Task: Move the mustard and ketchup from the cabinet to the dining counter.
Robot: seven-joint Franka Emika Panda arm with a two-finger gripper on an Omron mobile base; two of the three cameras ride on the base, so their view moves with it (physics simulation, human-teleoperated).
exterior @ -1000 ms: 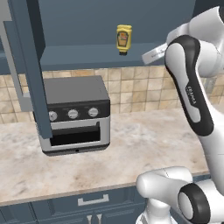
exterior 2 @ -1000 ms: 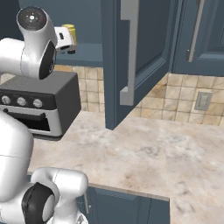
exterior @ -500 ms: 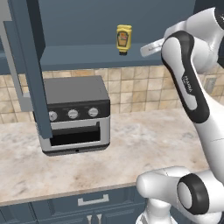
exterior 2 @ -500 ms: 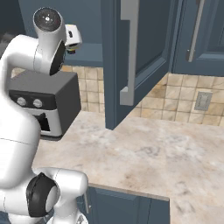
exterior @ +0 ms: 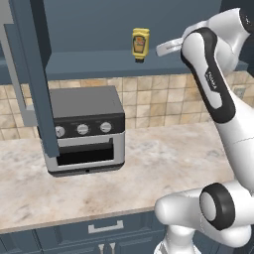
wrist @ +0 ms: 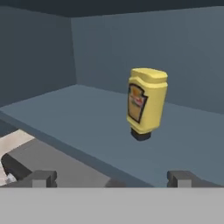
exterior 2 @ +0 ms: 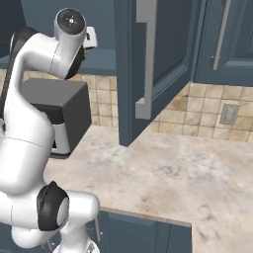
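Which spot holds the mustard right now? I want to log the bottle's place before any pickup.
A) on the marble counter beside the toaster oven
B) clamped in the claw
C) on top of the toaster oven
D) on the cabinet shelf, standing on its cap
D: the mustard stands cap-down on the open cabinet shelf, above the toaster oven, apart from the open claw.

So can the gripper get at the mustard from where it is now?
Probably yes. The mustard stands alone on the cabinet shelf with the doors swung open, the gripper faces it with jaws open, and nothing lies between them.
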